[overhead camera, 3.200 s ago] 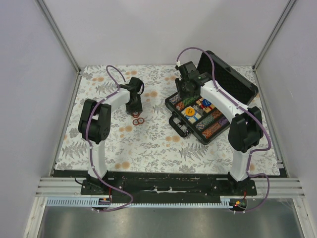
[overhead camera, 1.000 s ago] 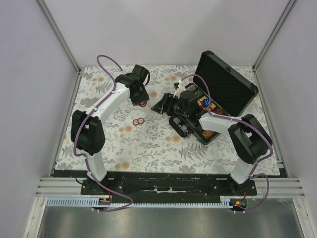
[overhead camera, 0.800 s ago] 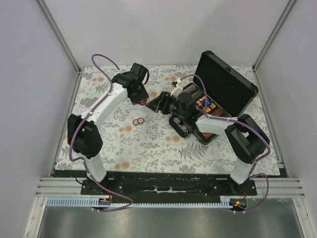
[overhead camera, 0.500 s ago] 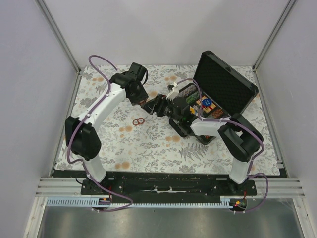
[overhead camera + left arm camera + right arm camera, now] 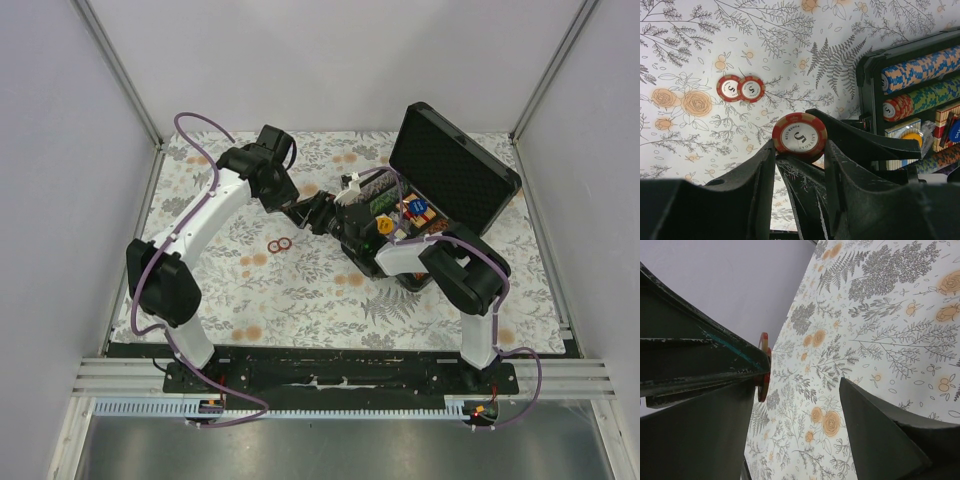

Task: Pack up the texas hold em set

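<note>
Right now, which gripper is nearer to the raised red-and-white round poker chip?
Left. The left gripper is shut on the red-and-white round poker chip. The right gripper stands open beside it, the chip by one finger, not clamped.

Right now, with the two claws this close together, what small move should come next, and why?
Probably the right gripper should close on the red chip. The left gripper holds it out on edge, and the right's open jaws are right beside it.
</note>
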Tool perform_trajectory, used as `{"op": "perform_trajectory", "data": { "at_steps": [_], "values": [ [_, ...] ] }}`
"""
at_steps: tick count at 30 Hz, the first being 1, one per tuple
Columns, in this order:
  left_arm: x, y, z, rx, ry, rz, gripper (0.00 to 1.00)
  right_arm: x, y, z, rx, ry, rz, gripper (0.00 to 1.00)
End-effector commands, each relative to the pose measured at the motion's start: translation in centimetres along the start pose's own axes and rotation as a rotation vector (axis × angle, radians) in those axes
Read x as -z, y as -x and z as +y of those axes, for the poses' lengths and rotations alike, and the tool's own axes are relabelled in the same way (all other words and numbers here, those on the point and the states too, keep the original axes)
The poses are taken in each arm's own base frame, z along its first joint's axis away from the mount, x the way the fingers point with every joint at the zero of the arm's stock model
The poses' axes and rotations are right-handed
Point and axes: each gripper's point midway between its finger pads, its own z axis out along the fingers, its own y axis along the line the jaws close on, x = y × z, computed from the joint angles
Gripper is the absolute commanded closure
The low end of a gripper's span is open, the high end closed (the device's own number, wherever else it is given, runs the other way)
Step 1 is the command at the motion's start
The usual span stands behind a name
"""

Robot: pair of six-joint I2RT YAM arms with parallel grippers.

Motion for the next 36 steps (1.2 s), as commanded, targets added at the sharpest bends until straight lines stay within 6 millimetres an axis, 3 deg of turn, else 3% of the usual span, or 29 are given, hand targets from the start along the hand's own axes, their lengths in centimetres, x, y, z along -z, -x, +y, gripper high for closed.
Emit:
{"op": "perform_trajectory", "data": {
  "at_steps": [1,20,28,36],
  "values": [
    [1.8,0.7,-1.4,0.045,-0.06,-0.017,0.73,-0.8,2.8,3.7,-0.018,0.123,-0.121,0.24],
    [1.3,0.0,-1.2,0.058,-0.053,0.014,0.73,0.0,3.8,5.1,-0.029,0.171,-0.159,0.41],
    [1.5,-0.1,-1.3,0.069,-0.058,0.016,0.73,0.2,4.6,4.7,-0.044,0.145,-0.198,0.37],
    [1.9,-0.5,-1.8,0.129,-0.081,0.041,0.73,-0.2,5.9,5.3,-0.057,0.156,-0.259,0.42]
  ]
}}
